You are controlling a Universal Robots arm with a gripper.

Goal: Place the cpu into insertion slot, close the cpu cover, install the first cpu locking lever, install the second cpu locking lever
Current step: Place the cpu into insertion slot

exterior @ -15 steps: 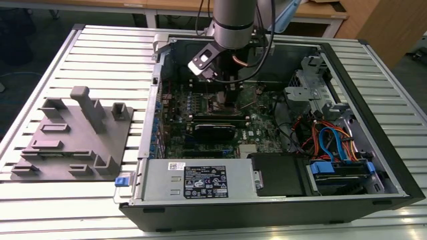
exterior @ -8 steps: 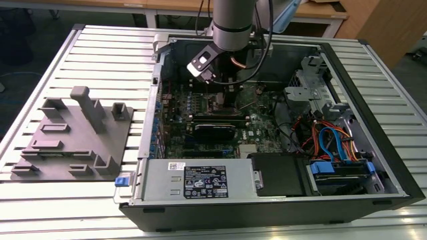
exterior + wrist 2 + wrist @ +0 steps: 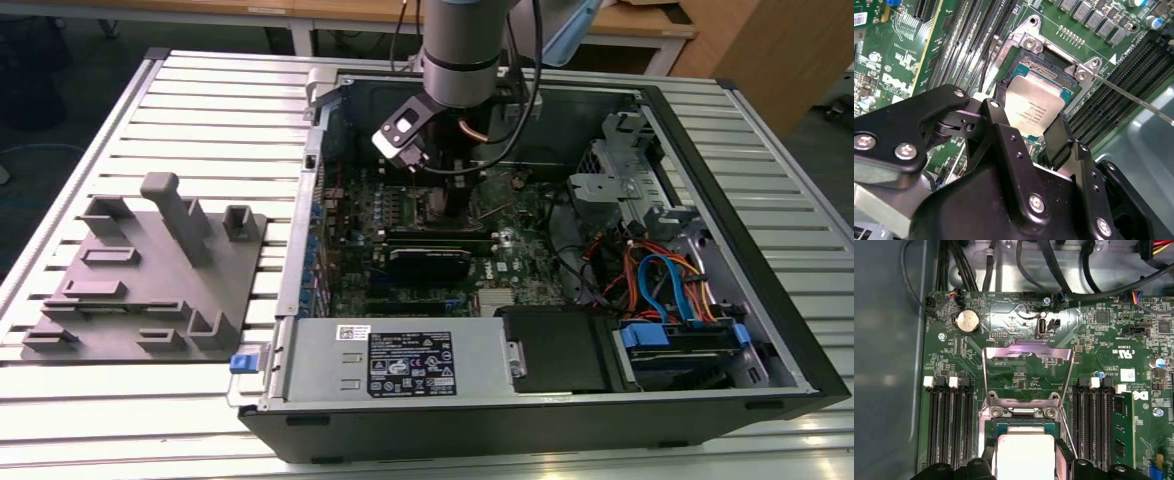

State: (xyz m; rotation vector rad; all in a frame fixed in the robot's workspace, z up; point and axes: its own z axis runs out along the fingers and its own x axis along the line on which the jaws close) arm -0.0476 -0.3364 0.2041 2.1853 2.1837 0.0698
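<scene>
- Holding the cpu (image 3: 1034, 107) flat over the insertion slot (image 3: 1046, 67), metal top up, probably to square its edges with the socket rim; seated or just above, impossible to tell.
- Tilted up behind the socket in the first wrist view: the cpu cover (image 3: 1026, 349), leaving the opening free for the chip.
- Swung out sideways: a thin wire locking lever (image 3: 1134, 97), unlatched, clear of the cover.
- Drawn in narrow around the chip: the gripper (image 3: 1029, 120), black fingers (image 3: 1054, 135) pressing two opposite edges, apparently touching nothing else.
- Reaching down inside the open computer case (image 3: 534, 430).
</scene>
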